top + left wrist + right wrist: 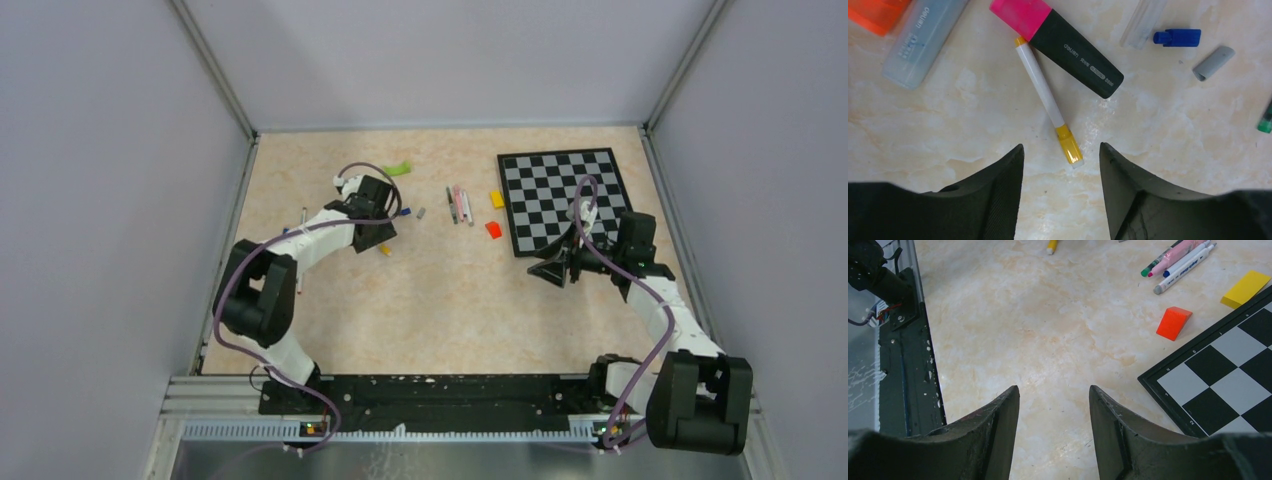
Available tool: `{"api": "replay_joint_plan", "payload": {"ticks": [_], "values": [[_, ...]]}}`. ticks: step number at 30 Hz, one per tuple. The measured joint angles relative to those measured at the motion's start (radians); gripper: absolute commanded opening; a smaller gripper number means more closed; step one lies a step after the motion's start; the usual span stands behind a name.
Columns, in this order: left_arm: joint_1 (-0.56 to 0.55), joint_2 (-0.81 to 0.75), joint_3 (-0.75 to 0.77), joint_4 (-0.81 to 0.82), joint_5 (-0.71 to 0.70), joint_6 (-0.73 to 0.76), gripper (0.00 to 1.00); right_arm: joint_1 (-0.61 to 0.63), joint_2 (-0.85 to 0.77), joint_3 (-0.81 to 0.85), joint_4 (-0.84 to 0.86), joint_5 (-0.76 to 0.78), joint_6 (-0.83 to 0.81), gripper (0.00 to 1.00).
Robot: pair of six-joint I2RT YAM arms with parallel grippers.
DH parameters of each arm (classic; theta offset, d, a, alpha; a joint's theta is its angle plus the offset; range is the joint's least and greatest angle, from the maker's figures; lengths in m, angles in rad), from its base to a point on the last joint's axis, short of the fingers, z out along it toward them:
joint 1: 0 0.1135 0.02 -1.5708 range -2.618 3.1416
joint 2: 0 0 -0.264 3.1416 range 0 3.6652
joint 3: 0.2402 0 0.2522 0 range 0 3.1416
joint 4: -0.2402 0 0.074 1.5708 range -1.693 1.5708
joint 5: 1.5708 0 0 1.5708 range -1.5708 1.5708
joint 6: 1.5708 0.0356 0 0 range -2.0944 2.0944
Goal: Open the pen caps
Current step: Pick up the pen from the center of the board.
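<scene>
The left gripper (1061, 146) stands with its jaws apart, gripping nothing. The yellow cap (1068, 143) of a thin white pen (1040, 85) lies on the table in the gap at its tips, touching neither finger. The pen runs toward 11 o'clock, up to a black highlighter (1083, 57) with a pink cap (1020, 15), printed "deuen". A pale blue highlighter (923, 37) at 10 o'clock bears the same word. At 1 o'clock lie a loose blue cap (1177, 37) and a grey cap (1214, 62).

The right gripper (1054, 389) is also open and empty, over the beige marbled table (1048, 330). A cluster of pens (1180, 260) lies at 1 o'clock and a chessboard (1218, 385) at 3 o'clock. Grey walls (100, 150) enclose the table.
</scene>
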Motion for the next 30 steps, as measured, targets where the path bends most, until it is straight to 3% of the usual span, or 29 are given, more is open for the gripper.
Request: {"api": "replay_joint_plan", "payload": {"ticks": [12, 22, 30], "values": [[0.0, 0.204, 0.143, -0.079, 0.035, -0.018, 0.49, 0.0, -0.001, 0.0, 0.0, -0.006, 0.0, 0.53], [-0.002, 0.224, 0.164, -0.148, 0.039, -0.051, 0.46, 0.0, -0.002, 0.0, 0.0, -0.011, 0.0, 0.53], [-0.022, 0.224, 0.167, -0.207, 0.022, -0.065, 0.3, 0.0, -0.015, 0.0, 0.0, -0.012, 0.0, 0.53]]}}
